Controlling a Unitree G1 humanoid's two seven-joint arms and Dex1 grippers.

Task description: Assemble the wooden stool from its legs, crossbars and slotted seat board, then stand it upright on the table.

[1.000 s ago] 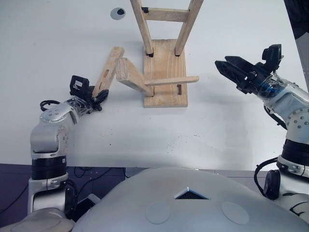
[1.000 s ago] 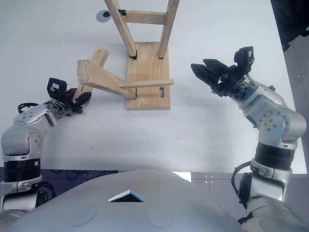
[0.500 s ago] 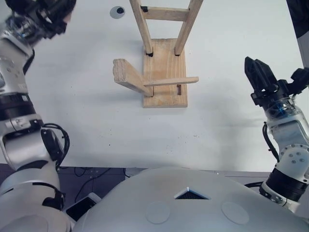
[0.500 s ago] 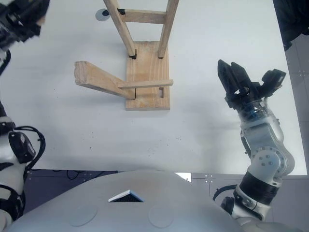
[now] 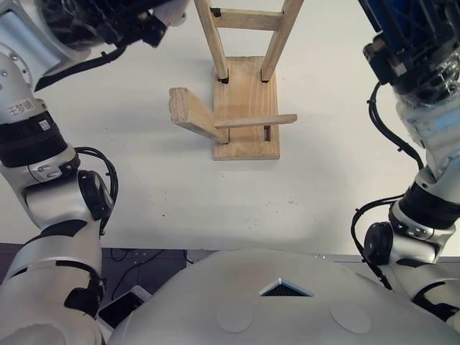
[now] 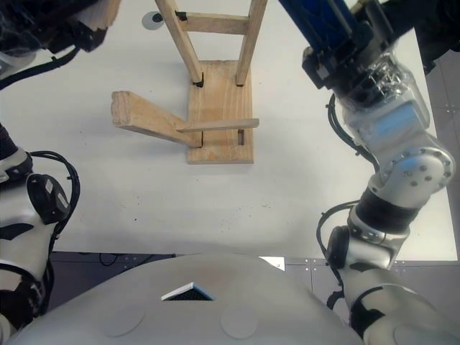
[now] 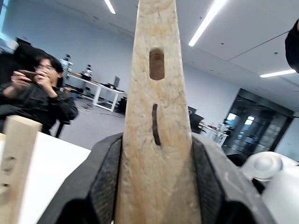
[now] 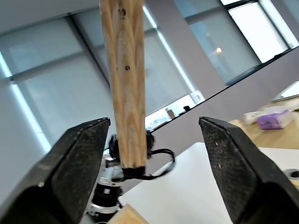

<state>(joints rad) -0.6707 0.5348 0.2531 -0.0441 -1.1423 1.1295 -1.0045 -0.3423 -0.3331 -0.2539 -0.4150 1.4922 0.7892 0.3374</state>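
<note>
Nearest the robot, the white surface [image 5: 323,180] carries scattered dark specks.

The seat board [image 5: 244,146] lies flat at mid-surface. A leg [image 5: 192,115] stands upright in its left front corner, and a crossbar [image 5: 259,121] runs from this leg over the board, covering part of it. One slot [image 5: 267,133] shows just beside that crossbar.

At the board's far end, two upright legs [image 5: 212,39] stand in it, joined by an upper crossbar [image 5: 248,21]; their tops are cut off. A grey disc [image 5: 175,19] lies on the surface left of them.

Both arms are raised, one on each side of the parts.
- The left end effector [image 7: 156,158] pinches a held leg [image 7: 156,102] between its dark pads.
- The right end effector [image 8: 154,123] has its fingers [image 8: 79,168] spread, touching nothing. A wooden leg [image 8: 124,84] shows beyond the gap, its lower end at a dark fitting with cables.

The room behind has ceiling light strips [image 7: 210,21], large windows [image 8: 261,32] and desks.
</note>
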